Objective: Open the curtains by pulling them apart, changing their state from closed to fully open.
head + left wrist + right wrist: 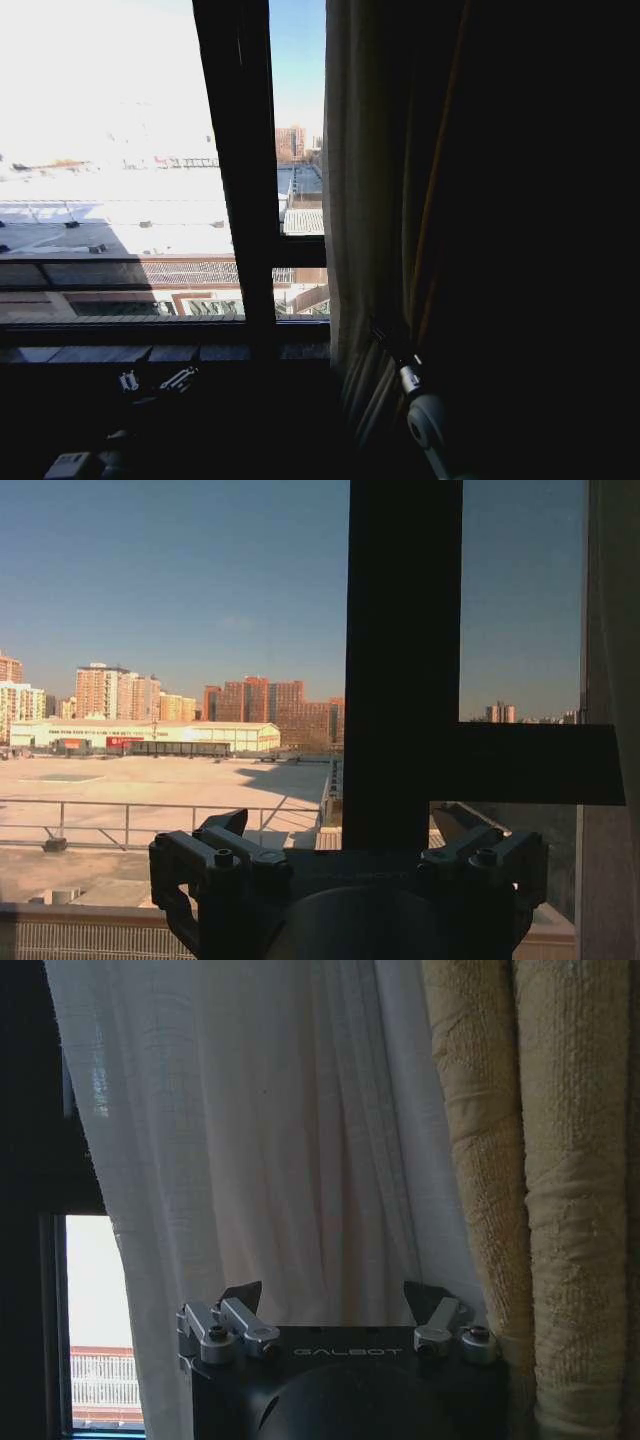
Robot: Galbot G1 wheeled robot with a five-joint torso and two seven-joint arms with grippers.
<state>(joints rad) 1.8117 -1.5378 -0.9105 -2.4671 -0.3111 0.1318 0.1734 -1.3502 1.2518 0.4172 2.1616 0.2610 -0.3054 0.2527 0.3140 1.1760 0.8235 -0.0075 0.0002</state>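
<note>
Curtains [270, 1160]: sheer, light, limp; hang directly ahead of the right gripper [335, 1305], whose fingers stand wide, holding nothing. Likely grip: bunch a pleat near the free edge. Left gripper [345, 845]: wide, empty, facing bare window frame [405, 660].

The curtains [270, 1150] were sheer white-cream, finely woven, with long vertical pleats. At the right of the frame hung a thicker drape [530, 1190] in mustard yellow (its surface nubbly, like towelling). The window frame [400, 660] was near black. The right claw [335, 1305] was black with silvery metal fittings, and the left claw [345, 845] was the same.
</note>
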